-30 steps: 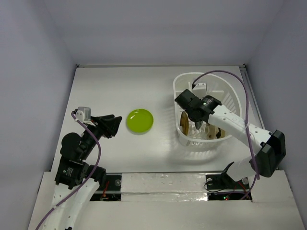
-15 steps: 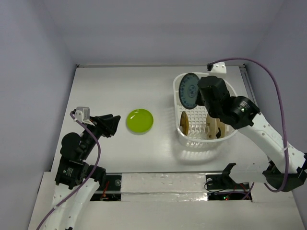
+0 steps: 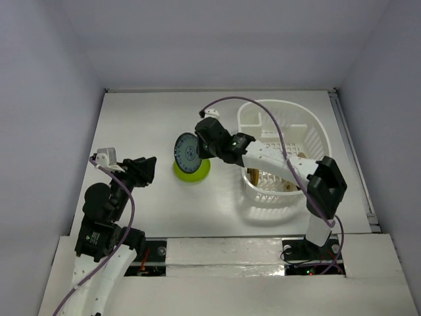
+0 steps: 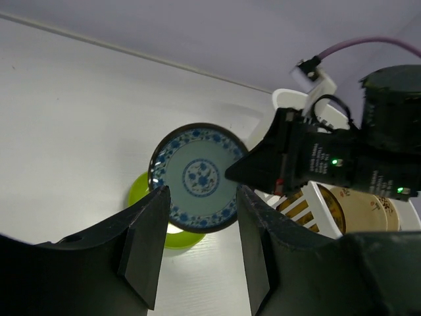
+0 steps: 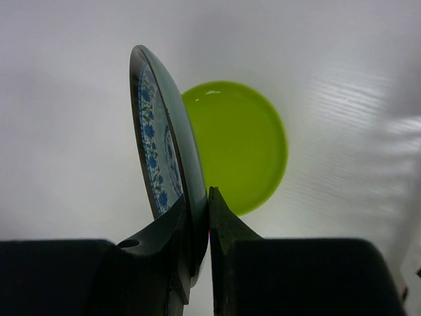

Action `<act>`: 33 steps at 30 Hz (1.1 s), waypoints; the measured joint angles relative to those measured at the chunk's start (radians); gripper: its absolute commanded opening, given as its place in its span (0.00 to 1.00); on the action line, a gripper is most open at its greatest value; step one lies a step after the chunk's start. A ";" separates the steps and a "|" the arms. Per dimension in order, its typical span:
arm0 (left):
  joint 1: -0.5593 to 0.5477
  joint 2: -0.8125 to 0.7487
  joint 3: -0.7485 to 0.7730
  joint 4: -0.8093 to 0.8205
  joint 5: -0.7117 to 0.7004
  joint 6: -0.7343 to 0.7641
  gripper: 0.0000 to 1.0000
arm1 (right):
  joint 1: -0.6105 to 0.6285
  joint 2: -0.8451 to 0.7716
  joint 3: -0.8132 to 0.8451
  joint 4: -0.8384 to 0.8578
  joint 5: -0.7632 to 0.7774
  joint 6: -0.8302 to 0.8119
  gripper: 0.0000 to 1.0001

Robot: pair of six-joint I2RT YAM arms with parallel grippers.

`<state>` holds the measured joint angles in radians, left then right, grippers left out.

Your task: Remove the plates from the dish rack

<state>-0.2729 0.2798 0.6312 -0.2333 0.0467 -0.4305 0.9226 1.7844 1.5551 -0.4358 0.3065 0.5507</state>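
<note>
Left gripper (image 3: 148, 170): black plastic fingers spread apart, holding nothing; it hovers over the white table (image 3: 145, 118) near the left edge and faces the plates.
Lime green plate (image 5: 237, 145): round, glossy, one solid colour; lies flat on the table between the left gripper and the dish rack.
Blue-patterned plate (image 5: 154, 138): round and glazed, with a pale centre, a blue floral band and a dark rim. It is held on edge, almost upright, over the left part of the lime green plate. Whether the two touch cannot be told.
Right gripper (image 5: 199, 210): fingers pinched on the right rim of the blue-patterned plate, one on each face. Its arm reaches across from the rack side and hides part of the rack's left wall.
Dish rack (image 3: 309, 125): white plastic oval basket with a grid floor and slatted sides; stands on the right half of the table.
Golden-tan plate (image 4: 362, 209): stands on edge inside the rack at its near end, partly hidden by slats and arm.
Cable (image 3: 263, 118): purple, looped above the rack.
</note>
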 measured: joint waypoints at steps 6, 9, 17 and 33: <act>0.000 -0.001 0.000 -0.003 -0.002 -0.002 0.42 | 0.004 0.072 -0.038 0.077 -0.037 0.062 0.00; 0.000 -0.001 0.000 -0.003 -0.002 -0.002 0.42 | 0.003 0.082 -0.068 0.117 -0.043 0.087 0.00; 0.006 -0.001 0.000 -0.003 -0.001 -0.005 0.42 | 0.002 0.122 -0.158 0.193 -0.052 0.140 0.10; 0.006 -0.001 0.000 -0.003 0.003 -0.006 0.42 | 0.002 0.124 -0.230 0.202 -0.052 0.154 0.81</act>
<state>-0.2665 0.2790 0.6312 -0.2359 0.0502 -0.4370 0.9241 1.9083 1.3247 -0.2337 0.2543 0.7044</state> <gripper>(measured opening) 0.414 0.753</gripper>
